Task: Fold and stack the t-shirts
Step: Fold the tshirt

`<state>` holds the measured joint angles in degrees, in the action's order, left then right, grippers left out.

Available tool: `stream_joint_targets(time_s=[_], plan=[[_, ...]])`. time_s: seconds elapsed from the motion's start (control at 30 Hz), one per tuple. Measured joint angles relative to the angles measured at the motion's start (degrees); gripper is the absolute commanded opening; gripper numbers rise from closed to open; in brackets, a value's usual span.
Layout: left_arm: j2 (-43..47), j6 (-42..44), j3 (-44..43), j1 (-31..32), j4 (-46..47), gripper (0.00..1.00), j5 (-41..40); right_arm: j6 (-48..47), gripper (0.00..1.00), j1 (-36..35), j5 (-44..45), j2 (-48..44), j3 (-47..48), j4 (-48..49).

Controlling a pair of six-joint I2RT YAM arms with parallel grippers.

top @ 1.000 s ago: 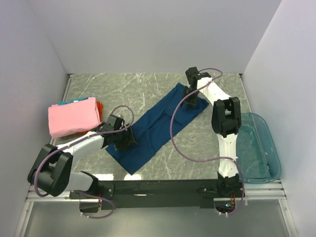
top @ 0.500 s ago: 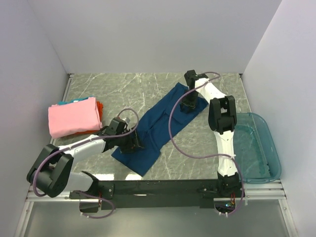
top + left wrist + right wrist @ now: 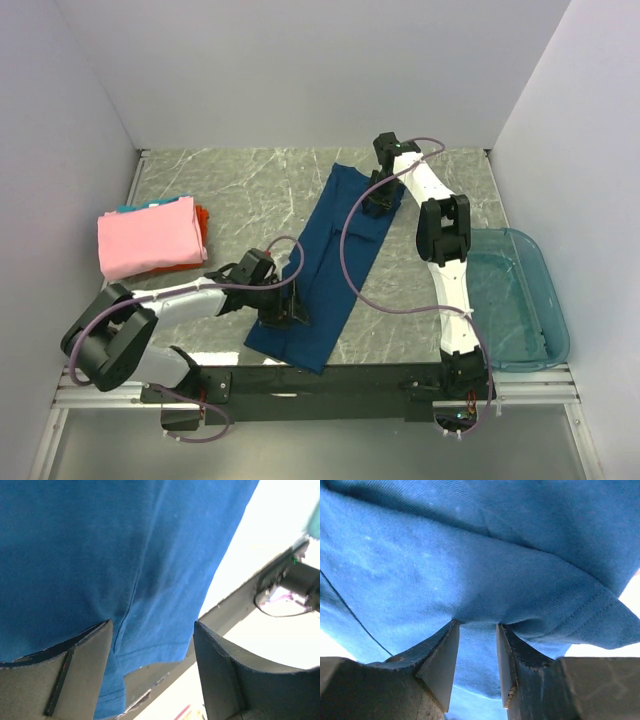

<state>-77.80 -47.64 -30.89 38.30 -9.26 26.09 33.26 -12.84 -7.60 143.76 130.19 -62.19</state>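
Note:
A large navy t-shirt point(image 3: 335, 250), folded into a long strip, lies on the marble table and runs from the far centre down to the near edge. My left gripper point(image 3: 285, 310) rests on its near end, jaws open and fingertips pressed on the cloth point(image 3: 100, 540). At its far end my right gripper point(image 3: 378, 200) stands with jaws partly open, tips pushed into the fabric point(image 3: 470, 555), which bunches around them. At the left sits a stack with a folded pink t-shirt point(image 3: 150, 238) on top, and orange point(image 3: 200, 215) and teal point(image 3: 130, 208) edges below.
A translucent teal tub point(image 3: 545, 290) stands at the right beside the right arm's base. The black base rail point(image 3: 340, 380) runs along the near edge, just past the navy shirt's lower end; it also shows in the left wrist view point(image 3: 235, 605).
The navy strip has swung from a diagonal to nearly upright: its near end slid right with my left gripper, and its far end turned under my right gripper.

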Motion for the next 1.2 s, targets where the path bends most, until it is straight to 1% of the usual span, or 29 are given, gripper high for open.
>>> stream_joint_targets(time_s=[0.2, 0.4, 0.5, 0.67, 0.73, 0.83, 1.0, 1.1, 1.2], plan=[[-4.22, 1.44, -2.03, 3.21, 1.90, 0.73, 4.52, 1.40, 0.43, 0.17, -1.79, 0.09, 0.00, 1.11], [-5.07, 3.58, -3.89, 4.74, 0.55, 0.73, 4.96, 1.68, 0.43, 0.26, -3.13, 0.11, 0.02, 2.45], [-4.31, 4.57, -5.62, 4.81, -2.34, 0.74, 3.19, 1.66, 0.43, 0.33, -3.54, 0.07, -0.02, 3.43], [1.57, 5.68, -9.31, 4.81, -7.58, 0.76, -3.76, 1.20, 0.43, 0.79, -3.02, -2.58, -1.31, 5.64], [4.85, 5.88, -11.13, 4.57, -9.99, 0.76, -7.98, 0.76, 0.43, 1.03, -2.23, -6.03, -3.67, 6.36], [7.34, 5.49, -12.07, 3.56, -12.57, 0.75, -11.80, 0.11, 0.43, 1.27, -0.98, -15.34, -10.25, 7.67], [8.59, 4.22, -11.28, 0.81, -18.36, 0.72, -17.11, -0.17, 0.43, 0.55, 0.72, -36.15, -26.08, 12.57], [9.94, 3.41, -9.42, -0.09, -21.09, 0.70, -18.23, 0.02, 0.43, -2.19, 1.27, -45.79, -36.54, 14.40], [10.84, 2.99, -8.50, -0.48, -23.76, 0.70, -18.49, 0.87, 0.43, -8.39, 1.11, -52.00, -48.30, 15.58]])
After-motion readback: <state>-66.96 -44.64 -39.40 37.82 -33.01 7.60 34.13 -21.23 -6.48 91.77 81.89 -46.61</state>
